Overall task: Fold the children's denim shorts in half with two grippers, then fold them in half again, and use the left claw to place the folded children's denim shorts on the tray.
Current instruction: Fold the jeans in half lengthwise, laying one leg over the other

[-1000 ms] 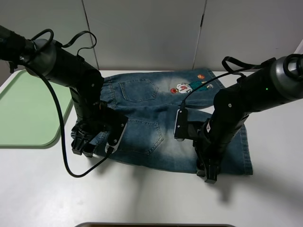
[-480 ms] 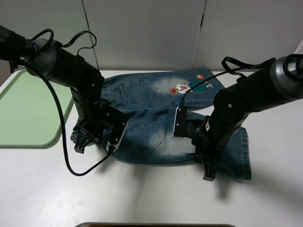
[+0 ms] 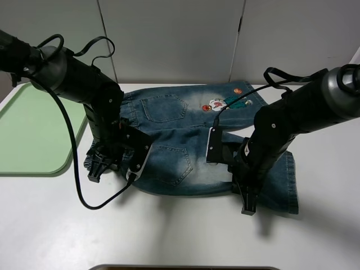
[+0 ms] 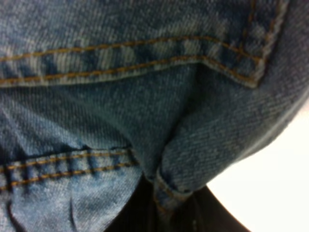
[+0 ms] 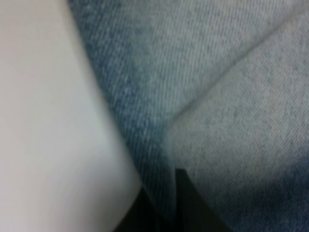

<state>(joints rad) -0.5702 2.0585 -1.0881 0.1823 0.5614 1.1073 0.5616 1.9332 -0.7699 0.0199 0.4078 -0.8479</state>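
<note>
Your left gripper (image 3: 95,174) is closed on the near corner of the shorts (image 3: 174,126) at the waistband end, and its wrist view shows a bunch of denim caught between the fingers. Your right gripper (image 3: 247,207) is closed in the same way on the near edge of the leg, short of the hem. The shorts lie spread on the table (image 3: 169,236), just beside the tray (image 3: 28,129), with the patch (image 3: 216,105) on the far leg. I judge that the first fold is only starting. Lift both held spots a little and to the same height, then carry them together toward the far edge. Keep the denim between them lightly stretched, so that it does not sag. Do not pull so hard that the whole garment slides on the table. Lay edge on edge, and open the jaws only when both edges match.
</note>
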